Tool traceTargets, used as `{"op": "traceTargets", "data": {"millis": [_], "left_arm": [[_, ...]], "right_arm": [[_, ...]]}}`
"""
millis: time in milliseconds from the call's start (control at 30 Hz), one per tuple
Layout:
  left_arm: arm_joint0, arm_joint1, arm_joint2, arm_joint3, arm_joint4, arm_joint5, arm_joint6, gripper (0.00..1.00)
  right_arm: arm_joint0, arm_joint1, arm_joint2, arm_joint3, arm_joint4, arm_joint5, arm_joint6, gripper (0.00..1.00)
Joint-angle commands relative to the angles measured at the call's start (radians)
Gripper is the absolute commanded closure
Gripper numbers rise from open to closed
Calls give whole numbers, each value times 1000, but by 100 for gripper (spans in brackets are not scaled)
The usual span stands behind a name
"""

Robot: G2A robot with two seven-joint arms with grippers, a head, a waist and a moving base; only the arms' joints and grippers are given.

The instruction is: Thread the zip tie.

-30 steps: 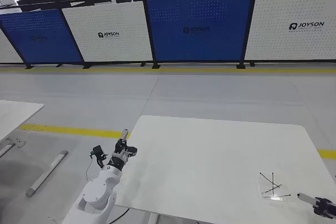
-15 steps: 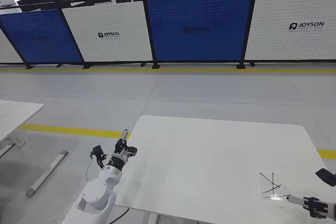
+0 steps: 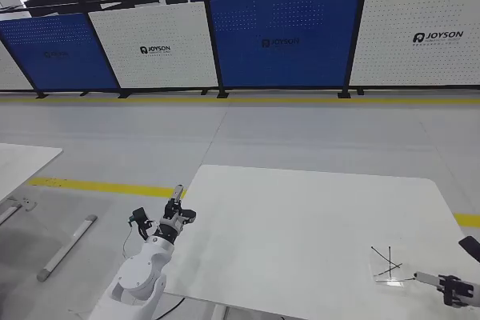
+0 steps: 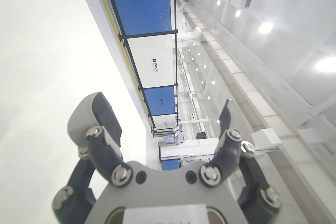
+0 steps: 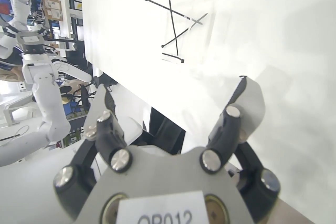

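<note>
Zip ties [image 5: 172, 22], black and a few in number, lie crossed over one another on the white table [image 3: 304, 216], close to its near right corner. They seem to sit within a clear container [image 5: 213, 12] whose walls barely show. The right gripper [image 5: 174, 87] hangs near them at that corner, its fingers spread wide and holding nothing, apart from the ties. One finger is over the tabletop, the other past the table's edge. Across the table, the left gripper [image 4: 165, 104] stands at the near left edge, aimed toward the far panels and the ceiling, its fingers likewise parted and empty. Behind, blue and white pegboard panels [image 3: 284, 44] line the hall beyond a yellow floor line [image 3: 104, 186].
</note>
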Motion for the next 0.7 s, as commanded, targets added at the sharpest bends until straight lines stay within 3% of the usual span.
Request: {"op": "traceTargets", "data": {"millis": [0, 100, 400, 467, 667], "left_arm": [[0, 0, 0, 0, 0, 0, 0, 0], [0, 0, 0, 0, 0, 0, 0, 0], [0, 0, 0, 0, 0, 0, 0, 0], [0, 0, 0, 0, 0, 0, 0, 0], [0, 0, 0, 0, 0, 0, 0, 0]], "right_arm": [[11, 2, -15, 7, -8, 4, 2, 58], [27, 8, -54, 16, -35, 18, 2, 76], [87, 22, -107, 54, -45, 64, 2, 76], [92, 23, -111, 55, -45, 67, 2, 80], [107, 27, -140, 43, -65, 99, -2, 78]]}}
